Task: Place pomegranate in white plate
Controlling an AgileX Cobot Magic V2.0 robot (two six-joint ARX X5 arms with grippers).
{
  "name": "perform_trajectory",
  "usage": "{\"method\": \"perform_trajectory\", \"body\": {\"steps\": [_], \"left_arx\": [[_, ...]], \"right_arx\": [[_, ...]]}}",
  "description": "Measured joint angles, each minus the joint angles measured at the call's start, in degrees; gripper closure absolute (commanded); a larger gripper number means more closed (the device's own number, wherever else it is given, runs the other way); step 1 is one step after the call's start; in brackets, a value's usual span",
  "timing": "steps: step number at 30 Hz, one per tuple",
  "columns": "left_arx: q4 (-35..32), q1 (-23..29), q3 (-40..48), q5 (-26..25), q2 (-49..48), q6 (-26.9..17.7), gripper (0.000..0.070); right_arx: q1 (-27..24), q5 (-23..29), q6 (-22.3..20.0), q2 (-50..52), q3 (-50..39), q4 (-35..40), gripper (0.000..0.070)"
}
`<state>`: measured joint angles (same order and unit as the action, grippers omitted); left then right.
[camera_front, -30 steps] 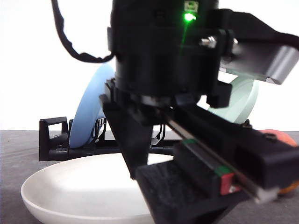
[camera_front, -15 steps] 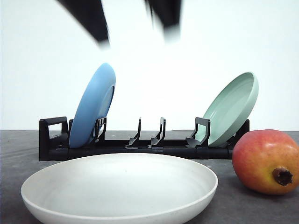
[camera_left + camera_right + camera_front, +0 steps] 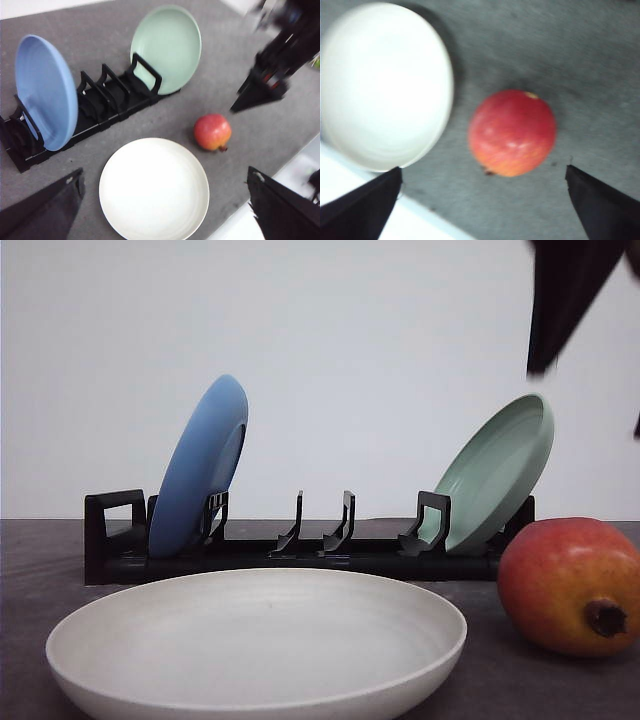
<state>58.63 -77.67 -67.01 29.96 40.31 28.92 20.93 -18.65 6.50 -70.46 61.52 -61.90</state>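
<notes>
While my right claw (image 3: pixel 482 200) hangs high above the grey table (image 3: pixel 600 60), its two dark fingers (image 3: pixel 360 205) stand wide apart with nothing between them. Seen from its wrist camera, the pomegranate (image 3: pixel 512 133) lies on the table below the gap between the fingers, untouched and well clear of them. It sits just beside the white plate (image 3: pixel 380 85), a narrow strip of table between the two. From the front, the pomegranate (image 3: pixel 568 586) rests to the right of the plate (image 3: pixel 256 640), its dark crown stub facing the camera. My left claw (image 3: pixel 165 210) is also spread open, high over the plate. Behind stands a black rack (image 3: pixel 300 545) holding a blue plate (image 3: pixel 198 467) and a pale green plate (image 3: pixel 497 475).
</notes>
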Motion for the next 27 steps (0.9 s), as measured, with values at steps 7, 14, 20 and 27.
{"method": "perform_trajectory", "body": {"steps": [7, 14, 20, 27], "left_arx": [[-0.41, -0.04, 11.88, -0.14, -11.34, 3.03, 0.0067], [-0.12, -0.04, 13.78, -0.14, -15.66, 3.2, 0.0068], [1.36, -0.04, 13.78, -0.12, -15.98, 2.12, 0.0068], [3.07, -0.04, 13.78, -0.07, -15.98, 1.97, 0.0068]], "right_arx": [[0.87, 4.05, 0.91, -10.52, 0.0, 4.1, 0.0], [2.2, 4.13, 1.27, -19.19, 0.0, 6.96, 0.0], [3.2, 4.13, 1.27, -23.9, 0.02, 7.75, 0.0], [3.36, 3.83, 1.29, -24.72, 0.02, 6.35, 0.0185]]}}
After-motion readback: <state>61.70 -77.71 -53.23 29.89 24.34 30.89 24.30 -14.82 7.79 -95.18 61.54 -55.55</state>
